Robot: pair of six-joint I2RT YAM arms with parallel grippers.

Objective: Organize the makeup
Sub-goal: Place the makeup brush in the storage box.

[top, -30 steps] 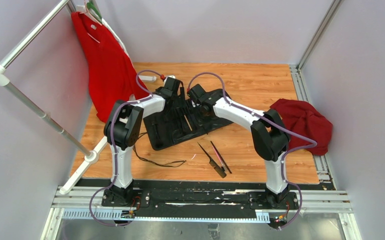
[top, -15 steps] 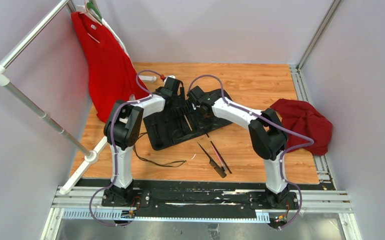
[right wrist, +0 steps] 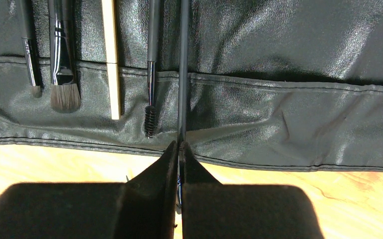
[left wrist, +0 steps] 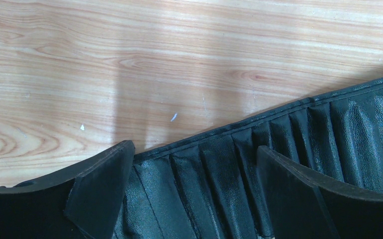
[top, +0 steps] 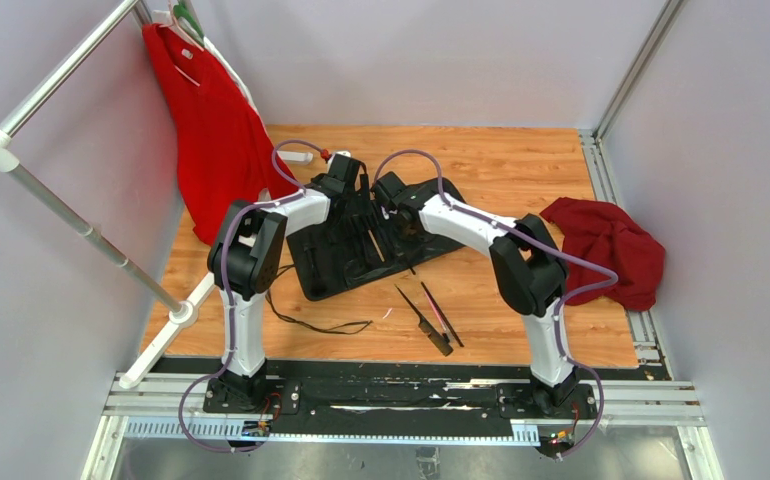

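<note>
Pinches a thin black brush (right wrist: pixel 183 64) in the right claw (right wrist: pixel 179 147), closed fully on the lower end of the handle. Points that brush straight ahead from the claw, with the long axis crossing the stitched band of the black roll-up case (right wrist: pixel 299 50). Places it just to the right of a spoolie wand (right wrist: pixel 150 99) and almost parallel to it. Shows further left on the same band a pale stick (right wrist: pixel 111 59), a flat brush (right wrist: pixel 62 74) and a small brush (right wrist: pixel 30 59), all side by side. Cannot tell whether the held brush is inside a slot or only lies over the case.

Holds the left claw (left wrist: pixel 194 152) open wide and empty, over the pleated slots at the edge of the case. Cannot tell if the fingers (left wrist: pixel 105 179) press on the fabric.

Leaves three tools on the worktop (top: pixel 521 170), on the near side of the case: a comb-like tool (top: pixel 423 322), a pink-accented tool (top: pixel 441 313) and a thin black stick-like tool, close together and well apart from both claws, nearer to the right arm.

Probably calls for a slide along the handle's own axis into the case, so needs this line to stay parallel to the neighbours. Risks catching on the band if tilted.
</note>
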